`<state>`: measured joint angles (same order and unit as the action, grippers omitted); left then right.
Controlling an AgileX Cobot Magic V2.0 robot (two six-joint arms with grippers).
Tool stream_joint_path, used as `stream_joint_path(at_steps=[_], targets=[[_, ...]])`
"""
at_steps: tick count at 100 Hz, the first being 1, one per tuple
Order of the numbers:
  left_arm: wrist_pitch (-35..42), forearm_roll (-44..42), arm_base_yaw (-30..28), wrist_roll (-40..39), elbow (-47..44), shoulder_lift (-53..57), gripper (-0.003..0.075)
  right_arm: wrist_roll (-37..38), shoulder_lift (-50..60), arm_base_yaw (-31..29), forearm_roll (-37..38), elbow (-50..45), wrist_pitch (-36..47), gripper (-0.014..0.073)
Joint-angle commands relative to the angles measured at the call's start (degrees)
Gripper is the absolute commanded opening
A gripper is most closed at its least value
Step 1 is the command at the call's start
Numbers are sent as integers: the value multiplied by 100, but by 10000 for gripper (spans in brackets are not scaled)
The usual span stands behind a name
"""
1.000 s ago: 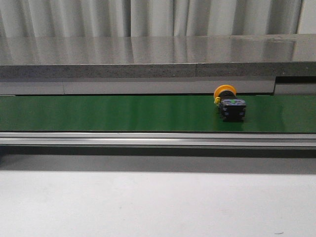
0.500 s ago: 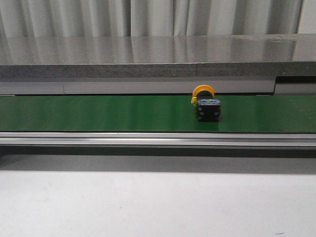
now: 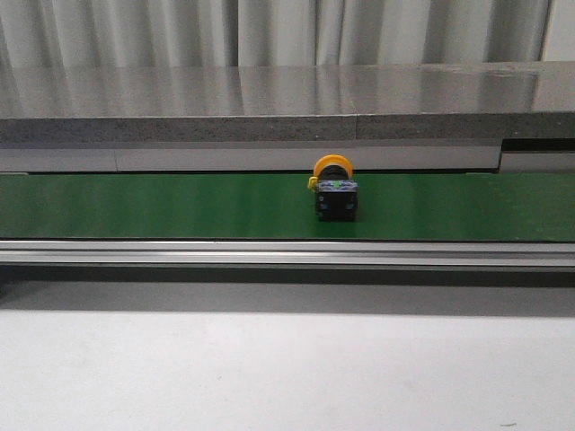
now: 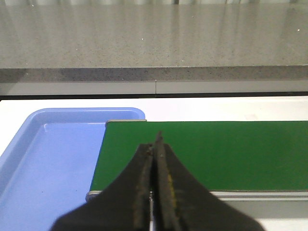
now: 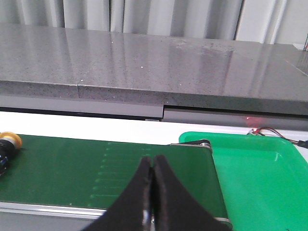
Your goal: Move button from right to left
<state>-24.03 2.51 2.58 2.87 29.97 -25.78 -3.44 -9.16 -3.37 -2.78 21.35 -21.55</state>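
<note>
The button (image 3: 334,190), with a yellow-orange cap and a black body, lies on its side near the middle of the green belt (image 3: 180,206) in the front view. Its cap also shows at the edge of the right wrist view (image 5: 9,140). My left gripper (image 4: 155,144) is shut and empty over the belt's left end (image 4: 216,149). My right gripper (image 5: 151,163) is shut and empty over the belt's right end (image 5: 62,163). Neither gripper shows in the front view.
A blue tray (image 4: 53,163) lies past the belt's left end. A green tray (image 5: 260,178) lies past its right end. A grey stone ledge (image 3: 287,99) runs behind the belt. A metal rail (image 3: 287,253) borders the belt's near side.
The button has travelled left along the belt, from right of centre to about the middle. No gripper touches it.
</note>
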Motion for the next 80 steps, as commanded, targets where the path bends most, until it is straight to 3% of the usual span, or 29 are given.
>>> stream_joint_path(at_steps=[1, 8, 23, 28, 46, 64, 80], targets=[[313, 72, 50, -56, 486, -518, 61, 13, -53, -3, -31, 148, 417, -67], [301, 72, 50, -12, 695, -887, 176, 13, -53, -3, -31, 148, 417, -67], [151, 104, 50, -12, 1066, -1633, 547, 13, -53, -3, -31, 148, 417, -67], [66, 214, 50, -12, 1193, -1844, 601, 13, -53, -3, -31, 148, 417, -67], [-238, 375, 50, -12, 1746, -2720, 542, 13, -53, -3, -31, 148, 417, -67], [-875, 602, 72, -12, 2520, -3687, 534, 13, -53, -3, -31, 148, 417, -67], [-1246, 611, 464, -85, 3200, -4515, 534, 13, -53, -3, -31, 148, 417, -67]])
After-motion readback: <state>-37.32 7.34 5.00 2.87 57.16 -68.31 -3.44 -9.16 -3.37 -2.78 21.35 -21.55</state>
